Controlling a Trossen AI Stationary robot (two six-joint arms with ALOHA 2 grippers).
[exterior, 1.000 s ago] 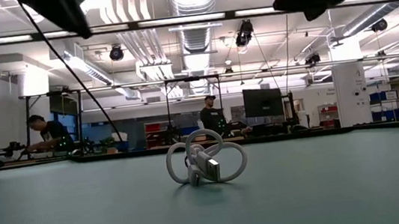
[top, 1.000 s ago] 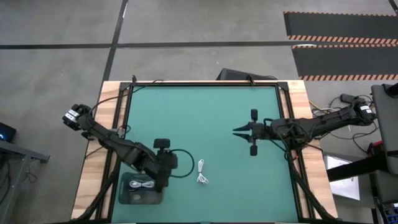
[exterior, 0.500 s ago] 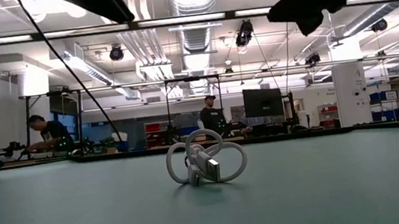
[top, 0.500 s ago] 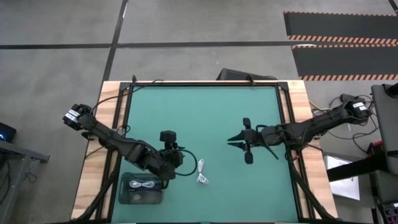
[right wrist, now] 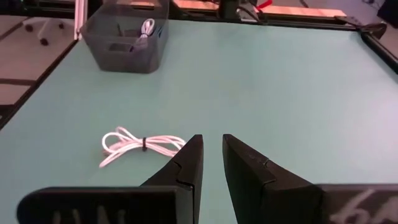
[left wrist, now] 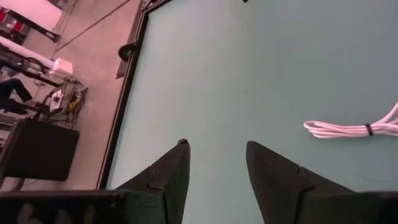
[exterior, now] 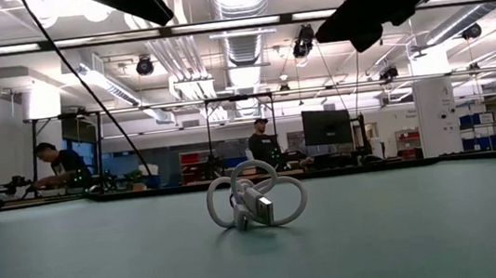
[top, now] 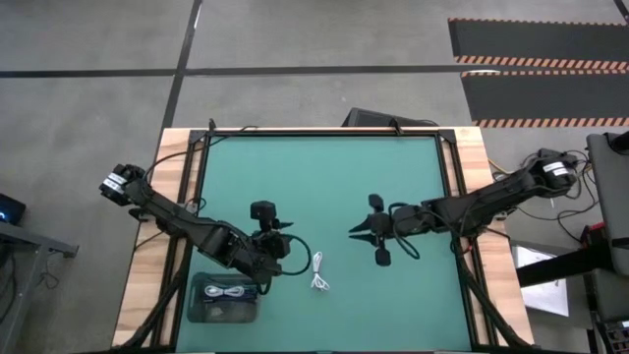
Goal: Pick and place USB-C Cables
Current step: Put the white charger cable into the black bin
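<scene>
Green matting covers the tabletop, framed by pale wooden edges. At its left front corner sits a dark, translucent plastic bin with a coiled white USB-C cable lying inside; from the right wrist view the same bin shows slotted walls and the white cable leaning against its inner wall. Just above the bin in the high view, the left hand hovers over the mat, pointing toward the middle of the tabletop; the left wrist view shows its two dark fingers parted moderately with nothing between them. Just right of that hand lies a second white USB-C cable, loosely coiled and bound at its middle, resting flat on the mat, apart from both hands; in the low view it stands near the centre with its connector end facing the camera. Farther right, the right hand hangs over the middle of the mat, pointing toward the left side, above and to the right of the loose cable; its dark fingers are held narrowly apart and empty, and the loose cable lies just beyond their tips.
</scene>
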